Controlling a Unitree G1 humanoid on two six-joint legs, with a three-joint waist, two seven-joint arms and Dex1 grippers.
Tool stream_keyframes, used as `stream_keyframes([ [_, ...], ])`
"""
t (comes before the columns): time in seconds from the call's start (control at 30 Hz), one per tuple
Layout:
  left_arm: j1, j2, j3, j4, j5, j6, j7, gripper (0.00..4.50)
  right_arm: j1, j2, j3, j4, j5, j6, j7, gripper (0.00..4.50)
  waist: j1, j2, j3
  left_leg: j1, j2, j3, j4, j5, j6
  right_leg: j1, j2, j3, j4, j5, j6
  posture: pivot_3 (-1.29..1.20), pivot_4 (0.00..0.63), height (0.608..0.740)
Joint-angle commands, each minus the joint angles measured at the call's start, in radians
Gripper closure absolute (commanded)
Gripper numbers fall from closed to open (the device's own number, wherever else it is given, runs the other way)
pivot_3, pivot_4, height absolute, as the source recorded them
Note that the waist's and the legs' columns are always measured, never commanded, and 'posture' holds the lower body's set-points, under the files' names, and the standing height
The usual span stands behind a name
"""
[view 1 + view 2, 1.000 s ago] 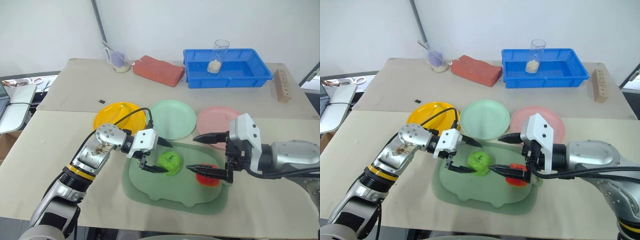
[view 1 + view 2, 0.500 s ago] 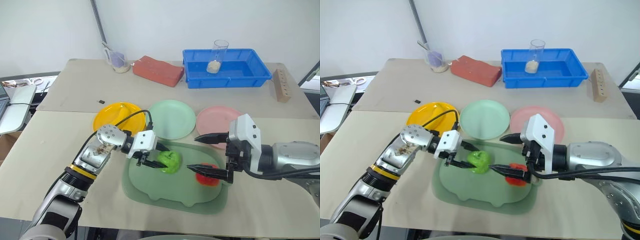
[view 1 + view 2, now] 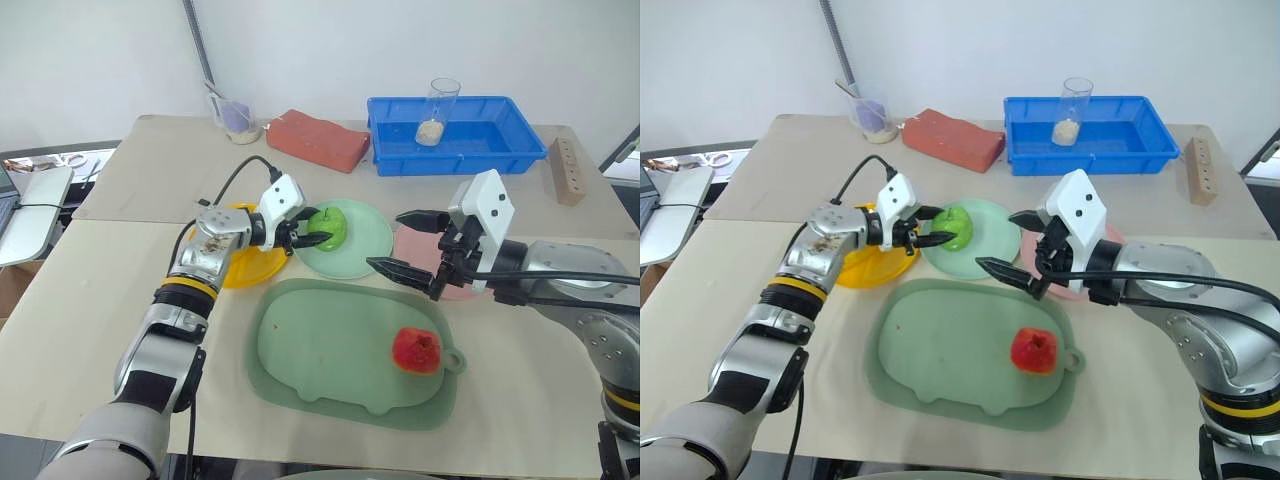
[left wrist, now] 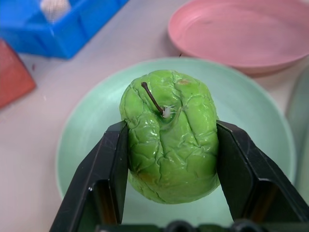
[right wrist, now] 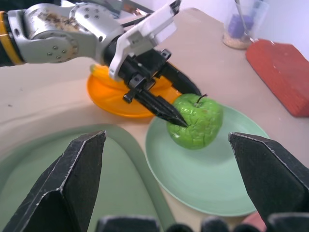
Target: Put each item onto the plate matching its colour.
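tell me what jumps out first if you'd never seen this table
The green apple, clamped in the left gripper over the mint plate. Next, the red fruit alone on the dull-green tray, with the right gripper open above the tray's far edge.

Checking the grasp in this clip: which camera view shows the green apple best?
The left wrist view: the green apple sits large between the left gripper fingers, over the mint green plate. The right wrist view shows it side-on and smaller; in the head views it is small and partly hidden by the fingers.
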Motion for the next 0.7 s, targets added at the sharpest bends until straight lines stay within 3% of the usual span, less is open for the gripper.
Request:
stream_keyframes([
  [0.03,-0.051,-0.008,0.031,0.030,0.005,-0.067,0.006,0.55,-0.017,0.000,-0.015,-0.008,-0.033,-0.013,-0.010,0.00,0.000,0.000,0.000,0.000,0.000,0.000,0.000,0.000,0.000,0.000,0.000,0.000,0.000,0.000,0.000,0.00,0.150,0.740],
  [0.07,-0.054,-0.010,0.033,0.035,0.002,-0.074,-0.001,0.07,-0.013,0.000,-0.018,-0.008,-0.036,-0.012,-0.008,0.00,0.000,0.000,0.000,0.000,0.000,0.000,0.000,0.000,0.000,0.000,0.000,0.000,0.000,0.000,0.001,0.00,0.150,0.740],
  [0.33,-0.019,0.090,0.067,-0.143,-0.060,-0.031,-0.157,0.07,0.112,-0.120,-0.099,-0.024,-0.034,-0.033,0.142,0.00,-0.001,0.001,-0.001,0.000,0.000,0.000,0.000,0.000,0.000,0.000,0.000,0.000,0.000,0.000,0.000,0.00,0.150,0.740],
  [0.53,0.177,0.247,0.058,-0.595,-0.230,0.103,-0.404,0.07,0.316,-0.254,-0.215,-0.100,0.063,-0.014,0.355,0.00,-0.003,0.004,-0.002,0.002,0.001,0.000,-0.001,0.000,0.000,0.003,0.000,0.000,0.000,0.000,0.000,0.00,0.150,0.740],
  [0.7,0.352,0.346,0.039,-0.932,-0.336,0.185,-0.486,0.07,0.436,-0.297,-0.201,-0.118,-0.003,-0.063,0.409,0.00,-0.005,0.001,-0.001,0.003,0.001,0.000,0.001,0.000,0.000,0.003,0.000,0.000,0.001,0.000,0.001,0.00,0.150,0.740],
])
